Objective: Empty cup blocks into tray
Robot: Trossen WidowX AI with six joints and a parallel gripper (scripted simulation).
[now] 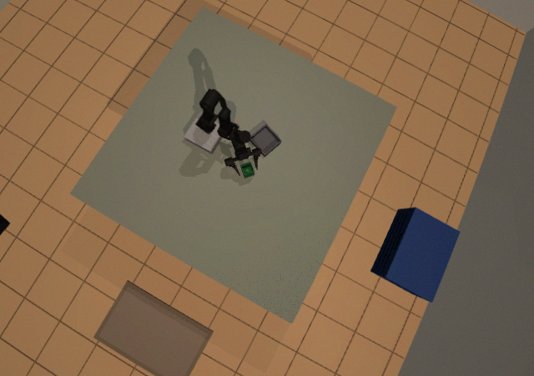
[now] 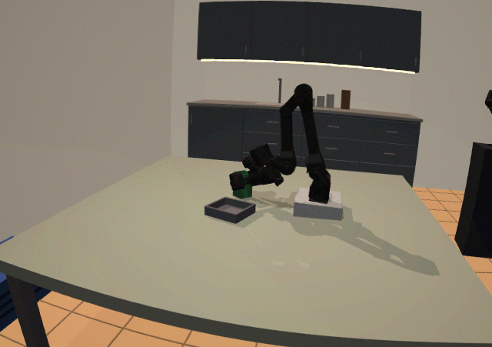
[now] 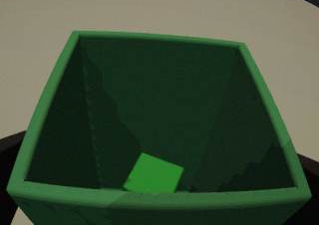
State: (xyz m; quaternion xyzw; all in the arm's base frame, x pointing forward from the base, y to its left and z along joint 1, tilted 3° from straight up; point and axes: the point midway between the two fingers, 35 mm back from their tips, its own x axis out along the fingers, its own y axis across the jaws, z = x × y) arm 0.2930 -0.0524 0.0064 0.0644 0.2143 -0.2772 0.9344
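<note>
The green square cup (image 1: pixel 251 173) (image 2: pixel 242 192) (image 3: pixel 164 199), with a green block (image 1: pixel 247 171) (image 3: pixel 155 174) visible inside, is stood upright on the worktop (image 1: pixel 275 225) (image 2: pixel 191 264) (image 3: pixel 164 8), beyond the shallow tray (image 1: pixel 265 140) (image 2: pixel 235 218) in the exterior view. The fingers (image 1: pixel 248 170) are spread fully wide, with nothing gripped. The cup is placed between their tips, one finger towards each side. A level closing across its upright axis is judged to be needed next, before any lift.

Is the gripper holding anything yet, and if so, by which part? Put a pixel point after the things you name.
Nothing is held: the gripper (image 1: pixel 247 170) is open, its fingers standing either side of the green cup (image 1: pixel 247 174) (image 2: pixel 243 191) (image 3: pixel 159 200).
</note>
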